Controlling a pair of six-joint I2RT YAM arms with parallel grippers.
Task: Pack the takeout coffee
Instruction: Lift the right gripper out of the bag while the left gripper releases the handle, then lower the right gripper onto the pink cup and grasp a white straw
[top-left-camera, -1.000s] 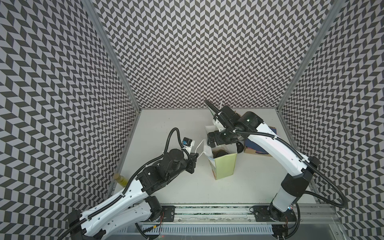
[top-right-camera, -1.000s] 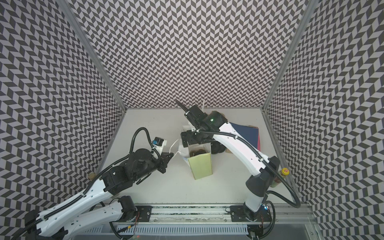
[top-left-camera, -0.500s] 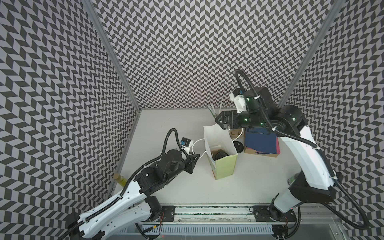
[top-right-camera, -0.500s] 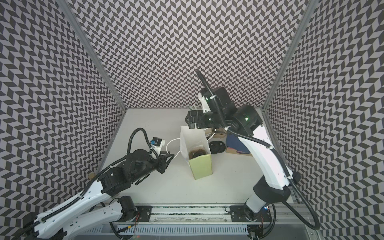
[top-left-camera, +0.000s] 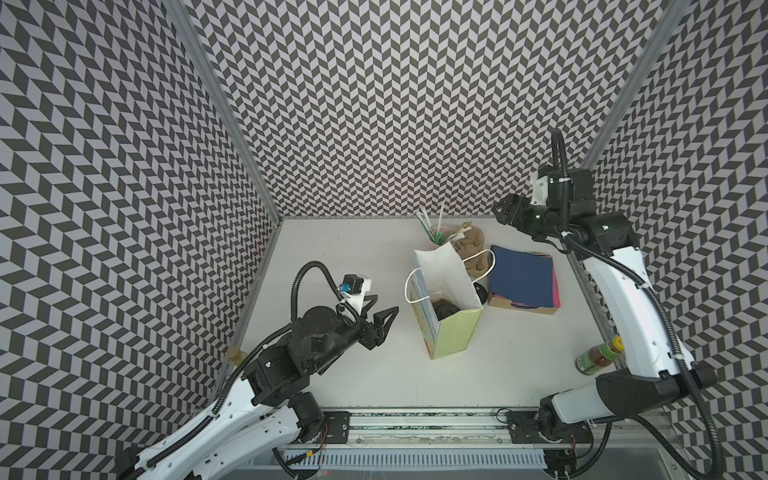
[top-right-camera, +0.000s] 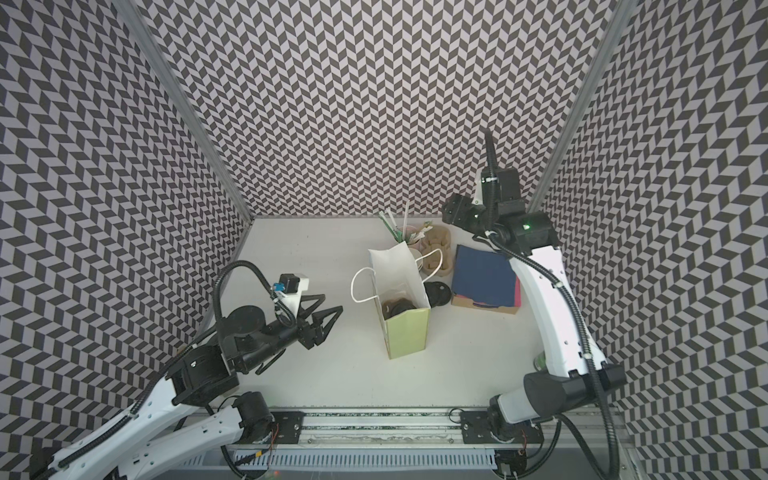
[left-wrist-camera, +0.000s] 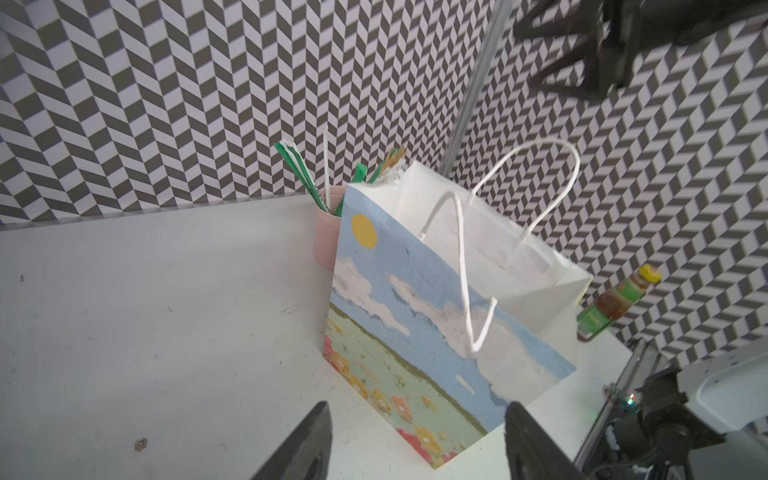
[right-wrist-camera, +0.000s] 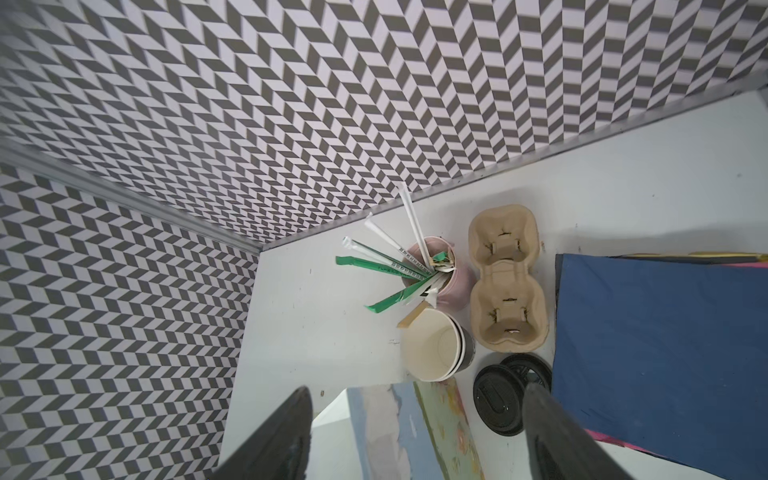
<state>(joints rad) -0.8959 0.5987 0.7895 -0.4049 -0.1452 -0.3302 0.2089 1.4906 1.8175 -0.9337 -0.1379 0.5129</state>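
Chevron walls enclose the table. Only in both top views is the takeout coffee seen, inside the gift bag. Both claws, left gripper and right gripper, stand wide and empty; open table lies left of the bag.

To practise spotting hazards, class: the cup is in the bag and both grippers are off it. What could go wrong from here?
1. The left gripper hangs open close to the bag's handle; a sweep could snag it and tip the bag, cup inside.
2. The bottle stands close beside the right arm; a swing might knock it over.
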